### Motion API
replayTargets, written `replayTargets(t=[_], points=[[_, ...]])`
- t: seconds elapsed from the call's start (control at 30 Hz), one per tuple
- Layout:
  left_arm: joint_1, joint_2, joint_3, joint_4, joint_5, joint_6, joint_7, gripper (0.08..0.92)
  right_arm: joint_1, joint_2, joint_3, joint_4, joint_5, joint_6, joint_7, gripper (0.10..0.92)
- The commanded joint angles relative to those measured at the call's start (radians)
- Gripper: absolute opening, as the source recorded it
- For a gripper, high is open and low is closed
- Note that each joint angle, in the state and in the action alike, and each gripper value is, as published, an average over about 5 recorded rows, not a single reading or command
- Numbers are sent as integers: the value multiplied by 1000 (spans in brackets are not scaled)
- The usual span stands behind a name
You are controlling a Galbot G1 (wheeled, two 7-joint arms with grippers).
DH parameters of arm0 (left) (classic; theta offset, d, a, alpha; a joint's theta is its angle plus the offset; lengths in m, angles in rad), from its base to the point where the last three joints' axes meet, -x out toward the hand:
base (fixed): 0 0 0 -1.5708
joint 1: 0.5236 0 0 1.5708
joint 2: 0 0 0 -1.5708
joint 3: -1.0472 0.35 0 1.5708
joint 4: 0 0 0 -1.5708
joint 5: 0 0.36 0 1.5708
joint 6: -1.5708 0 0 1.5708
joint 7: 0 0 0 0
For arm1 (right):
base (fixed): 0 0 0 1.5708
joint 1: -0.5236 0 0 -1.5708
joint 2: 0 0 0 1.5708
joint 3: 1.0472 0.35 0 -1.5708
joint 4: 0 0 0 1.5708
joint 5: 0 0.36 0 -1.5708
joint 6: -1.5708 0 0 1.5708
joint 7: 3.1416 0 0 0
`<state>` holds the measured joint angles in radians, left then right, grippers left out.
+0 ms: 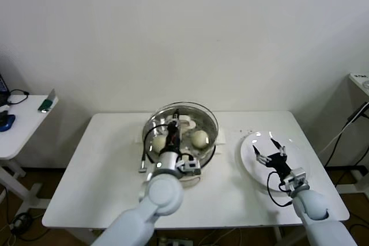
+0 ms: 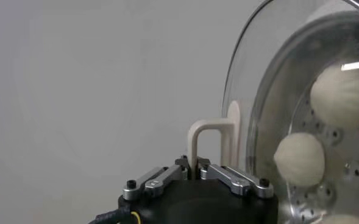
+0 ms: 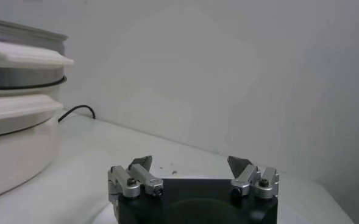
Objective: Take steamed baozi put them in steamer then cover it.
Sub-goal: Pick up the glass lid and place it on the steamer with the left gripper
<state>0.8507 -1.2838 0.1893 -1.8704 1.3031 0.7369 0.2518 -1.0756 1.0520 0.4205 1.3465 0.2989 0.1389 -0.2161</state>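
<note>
A white bench [image 1: 104, 165] is set against a plain pale wall, with a smaller white side table [image 1: 17, 133] at nine o'clock carrying a few dark and green items that cannot be identified.

The steamer [image 1: 151, 128], a shiny steel basket on a white cooker base, is placed near the centre of the bench. The left claw [image 1: 173, 126] is positioned over it at the middle, and its jaws are pinched shut on the white oblong handle of the cover [image 1: 202, 112]. In the left wrist view the handle [image 2: 205, 141] is seen gripped between the closed fingers [image 2: 231, 178], and the clear glass lid [image 2: 252, 67] is seen above the basket rim; whether it is seated cannot be told. Through the glass, steamed baozi [image 1: 199, 139] are seen on the perforated floor, one at three o'clock of the handle and one [image 1: 159, 142] at nine o'clock.

At three o'clock of the steamer, well apart, a flat white plate [image 1: 251, 159] is laid on the bench. The right claw [image 1: 271, 148] is held over it with its jaws spread wide, and nothing is held between them. A dark cable [image 3: 77, 112] is seen beside the cooker base in the right wrist view.
</note>
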Motion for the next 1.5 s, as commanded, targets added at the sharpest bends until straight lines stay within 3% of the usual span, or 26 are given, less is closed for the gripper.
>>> replayTargets(t=[0.03,1.5], points=[[-33,-92,26,98,26,48,-18,148,-3,2,9,2,-4,2,-1,823],[-39,-67,8,198,49,-7,-36,148,2,5,18,-1,-18,5,-7,823]])
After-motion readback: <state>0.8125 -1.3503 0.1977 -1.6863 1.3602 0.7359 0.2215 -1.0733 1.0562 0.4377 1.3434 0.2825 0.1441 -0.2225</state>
